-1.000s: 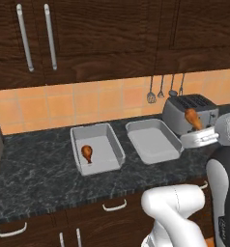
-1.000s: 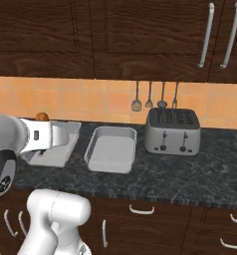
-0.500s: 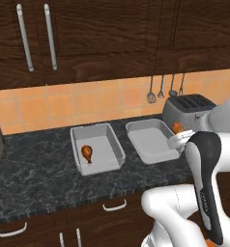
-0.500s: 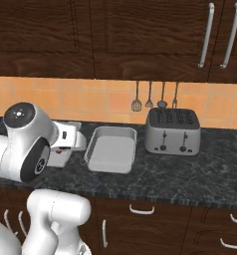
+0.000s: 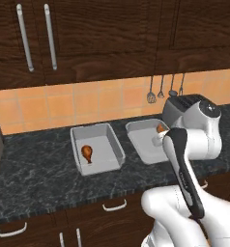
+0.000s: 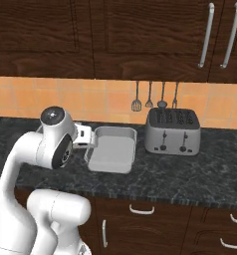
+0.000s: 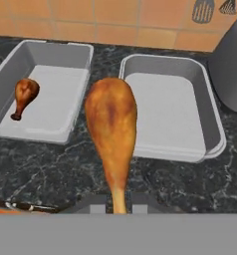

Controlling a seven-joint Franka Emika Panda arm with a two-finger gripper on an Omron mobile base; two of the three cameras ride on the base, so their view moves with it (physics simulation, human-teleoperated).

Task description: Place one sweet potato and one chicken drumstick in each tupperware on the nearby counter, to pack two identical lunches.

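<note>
One drumstick (image 7: pixel 111 129) is clamped by its bone end in our gripper (image 7: pixel 115 204), with the empty right tupperware (image 7: pixel 171 115) lying just ahead, slightly right.

Dark grey-black marbled stone bench (image 5: pixel 35 178): polished, faint sheen, pale veining. Two shallow pale grey-white rectangular tubs, smooth matt plastic look: left one (image 7: pixel 11 69), right one (image 7: pixel 210 112). Glazed brown chicken drumstick (image 7: pixel 112 130) at 6 o'clock in the hand view: slightly glossy, mottled skin; a second one (image 7: pixel 24 95) at 9 o'clock looks alike. Silver four-slot toaster (image 6: pixel 172 131): brushed metal, satin. Dark brown cupboard doors (image 6: pixel 140 35): wood grain, low gloss. Orange wall tiles (image 5: pixel 64 103): smooth, matt.
</note>
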